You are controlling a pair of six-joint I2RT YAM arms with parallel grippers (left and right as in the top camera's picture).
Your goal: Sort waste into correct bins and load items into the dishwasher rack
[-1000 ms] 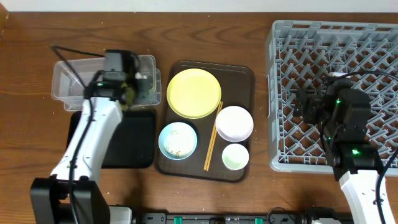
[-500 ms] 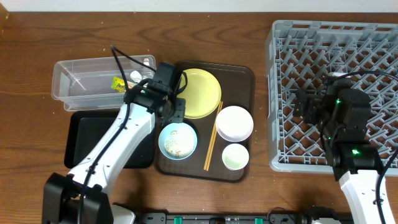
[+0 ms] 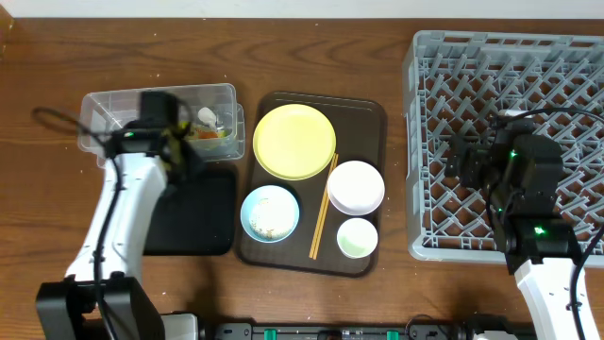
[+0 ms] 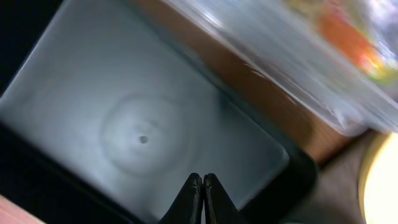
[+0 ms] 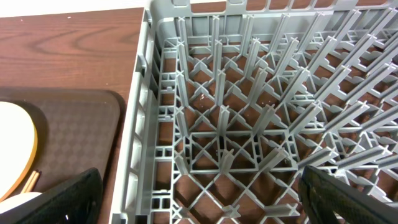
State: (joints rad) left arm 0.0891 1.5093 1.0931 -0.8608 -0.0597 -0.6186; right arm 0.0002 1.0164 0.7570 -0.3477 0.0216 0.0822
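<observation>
Now the left gripper (image 4: 202, 182), fingers together and empty, is hovering over the black tray (image 3: 203, 225), with the light blue bowl (image 3: 270, 212) sitting to its right, nearer this arm.

The left arm (image 3: 127, 203) hides part of the black tray (image 3: 203, 222), and the left wrist view blurs the clear tub (image 4: 267, 46)

wooden table (image 3: 311, 47) | on it: clear tub (image 3: 102, 106), black tray (image 3: 203, 225), brown serving tray (image 3: 365, 121), grey rack (image 3: 566, 76)
</observation>
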